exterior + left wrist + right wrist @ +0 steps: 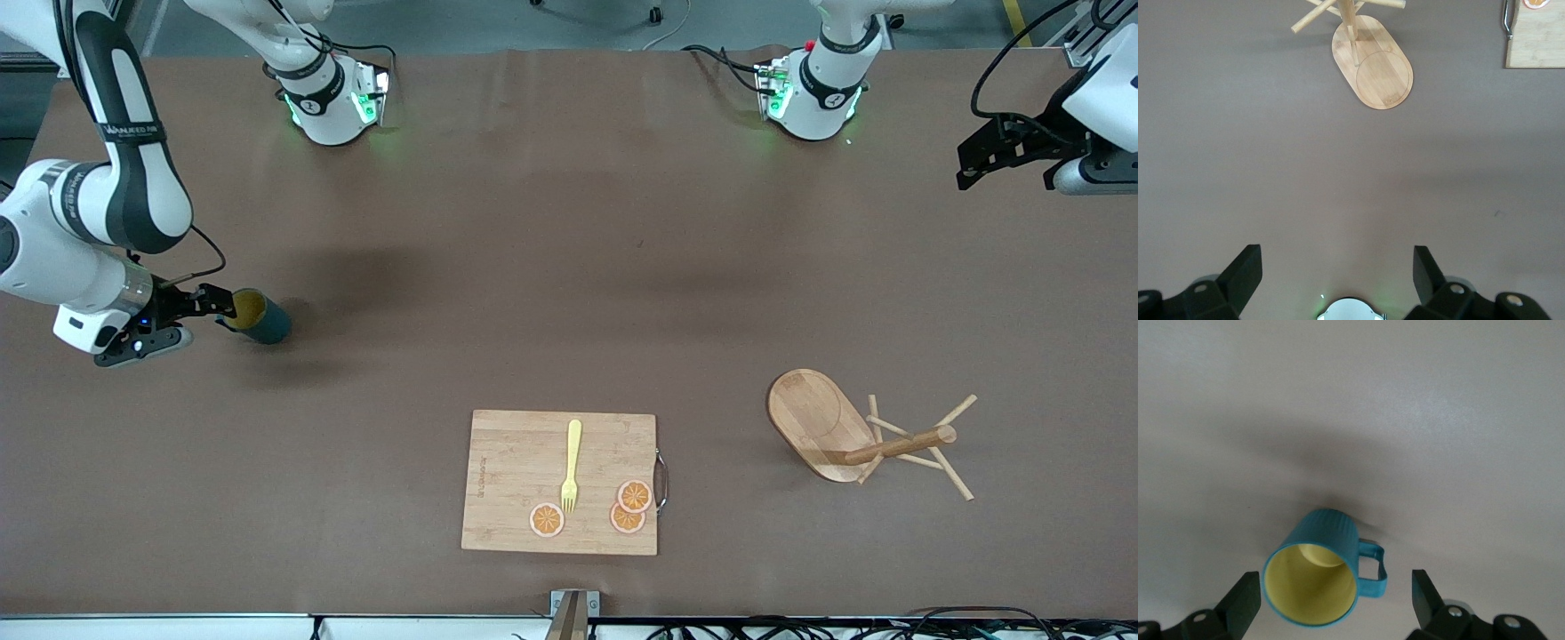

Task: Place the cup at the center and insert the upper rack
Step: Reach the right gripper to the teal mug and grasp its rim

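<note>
At mid-left of the front frame, my right claw (218,313) hangs low w/ fingers spread wide, holding nothing; the cup (258,316) sits just beside the tips, on the table toward the right arm's end. From the right wrist cam the cup (1319,577) is between my fingers (1245,600), yellow inside showing, handle to one side. My left claw (978,164), upper right of the frame, waits open and empty. The mug tree (858,436) stands upright at lower right, near the cutting board (516,480) w/ fork & orange slices. Step in hand, I'd say: grabbing the cup. Next I need to close on its wall w/o snagging the handle, then carry it to mid-table.
</note>
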You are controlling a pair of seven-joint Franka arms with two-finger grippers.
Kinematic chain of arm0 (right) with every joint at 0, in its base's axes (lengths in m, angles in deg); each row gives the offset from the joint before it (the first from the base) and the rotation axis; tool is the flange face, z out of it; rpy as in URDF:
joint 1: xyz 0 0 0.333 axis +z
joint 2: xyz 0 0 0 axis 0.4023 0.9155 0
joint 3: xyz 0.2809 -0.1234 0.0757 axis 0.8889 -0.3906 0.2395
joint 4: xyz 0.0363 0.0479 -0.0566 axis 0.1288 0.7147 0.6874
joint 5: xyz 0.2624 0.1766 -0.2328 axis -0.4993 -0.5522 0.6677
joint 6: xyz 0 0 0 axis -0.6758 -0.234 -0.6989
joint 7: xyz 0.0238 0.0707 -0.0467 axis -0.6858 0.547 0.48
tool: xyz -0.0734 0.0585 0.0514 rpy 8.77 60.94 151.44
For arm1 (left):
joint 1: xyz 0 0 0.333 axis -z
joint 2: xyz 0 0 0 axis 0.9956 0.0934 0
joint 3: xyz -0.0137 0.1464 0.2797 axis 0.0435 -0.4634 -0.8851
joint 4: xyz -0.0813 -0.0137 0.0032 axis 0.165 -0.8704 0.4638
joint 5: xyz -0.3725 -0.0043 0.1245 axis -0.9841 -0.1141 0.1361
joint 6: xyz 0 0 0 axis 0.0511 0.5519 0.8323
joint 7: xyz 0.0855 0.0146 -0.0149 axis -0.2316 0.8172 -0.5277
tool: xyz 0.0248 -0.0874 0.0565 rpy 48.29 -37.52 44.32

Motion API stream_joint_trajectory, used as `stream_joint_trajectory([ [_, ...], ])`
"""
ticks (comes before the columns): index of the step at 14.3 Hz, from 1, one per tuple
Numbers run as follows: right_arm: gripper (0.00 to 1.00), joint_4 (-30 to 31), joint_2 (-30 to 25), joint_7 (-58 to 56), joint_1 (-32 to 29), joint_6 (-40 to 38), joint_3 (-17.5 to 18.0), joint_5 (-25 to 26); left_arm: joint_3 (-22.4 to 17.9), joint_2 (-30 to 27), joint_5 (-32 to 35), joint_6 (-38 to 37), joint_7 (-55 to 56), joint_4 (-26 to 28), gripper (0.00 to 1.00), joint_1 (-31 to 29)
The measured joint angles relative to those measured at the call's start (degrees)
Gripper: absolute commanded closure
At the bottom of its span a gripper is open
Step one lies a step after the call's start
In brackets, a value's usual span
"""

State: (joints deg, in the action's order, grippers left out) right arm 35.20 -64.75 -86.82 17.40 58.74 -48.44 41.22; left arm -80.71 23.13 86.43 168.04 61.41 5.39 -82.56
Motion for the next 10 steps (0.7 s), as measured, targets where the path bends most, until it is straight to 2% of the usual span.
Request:
stream_joint_trajectory([
  [7,0.0,2.27,4.26,-3.53,-1.03,7.53,-0.01,0.0,-0.15,0.0,0.0,0.0,0.0,0.0,0.0,-0.1],
  [9,0.03,4.02,4.64,-5.0,-1.04,9.09,0.0,0.0,-0.16,0.0,0.01,0.0,0.0,0.0,0.0,-0.12],
  [10,0.11,4.62,4.8,-5.72,-1.05,9.42,0.0,0.0,-0.19,0.0,0.01,0.0,0.0,0.0,0.0,-0.13],
])
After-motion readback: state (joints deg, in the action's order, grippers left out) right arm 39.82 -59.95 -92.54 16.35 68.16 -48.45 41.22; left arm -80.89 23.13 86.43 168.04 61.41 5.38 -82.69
